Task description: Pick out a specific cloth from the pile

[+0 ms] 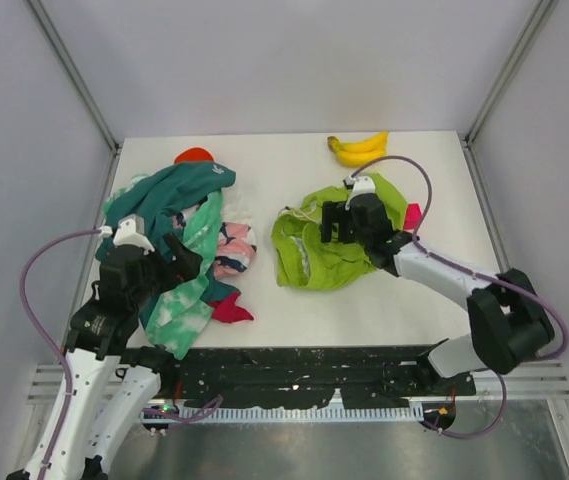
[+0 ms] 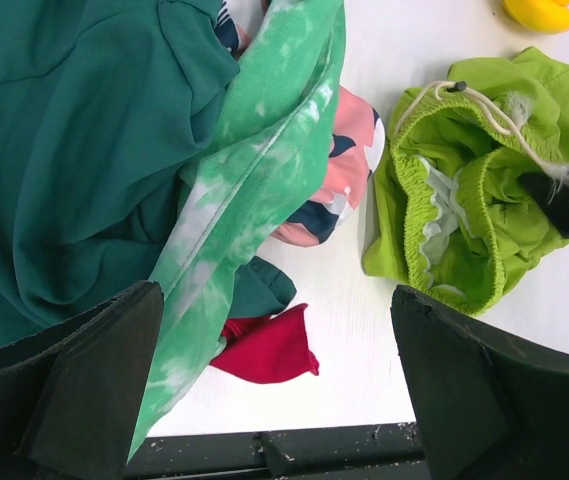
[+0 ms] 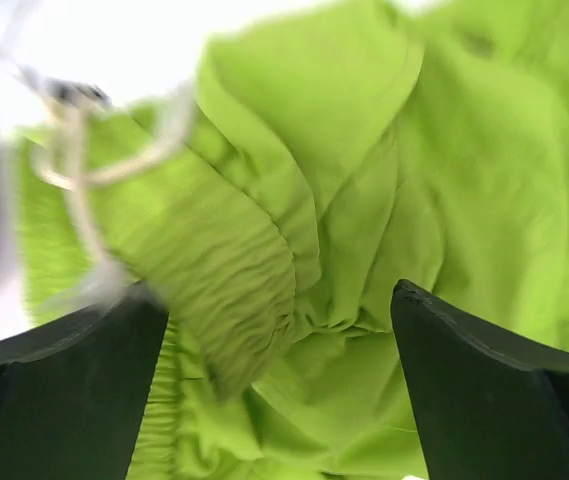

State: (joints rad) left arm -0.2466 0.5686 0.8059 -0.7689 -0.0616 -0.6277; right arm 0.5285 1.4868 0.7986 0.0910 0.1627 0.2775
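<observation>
Two arms reached in from the bottom edge of the top view, and both end effectors were spread open, gripping nothing. At lower left, the left end effector [image 1: 182,262] hung over the pile [image 1: 179,195], its fingers [image 2: 94,385] either side of a trailing strip of the mint-and-white tie-dye cloth [image 2: 254,170] without pinching it. Right of centre, the lime-green cloth [image 1: 304,255] lay crumpled on the table [image 1: 294,310], apart from the pile with a strip of bare white surface between them. The right end effector [image 1: 339,228] sat low over the cloth's upper right part, and its wrist view was filled with green folds. Whether it was about to take hold or was letting go could not be told. If a grasp was intended, it would probably go best on the bunched elastic waistband [image 3: 229,270], which offered a thick ridge to close on. The loose white drawstring [image 2: 474,105] would likely slip or drag the fabric unevenly. A straight lift, drifting toward the right of the frame, should keep the cloth clear of the pile. Farther back, near the upper middle, a banana bunch [image 1: 359,148] lay close behind the lime-green cloth.
</observation>
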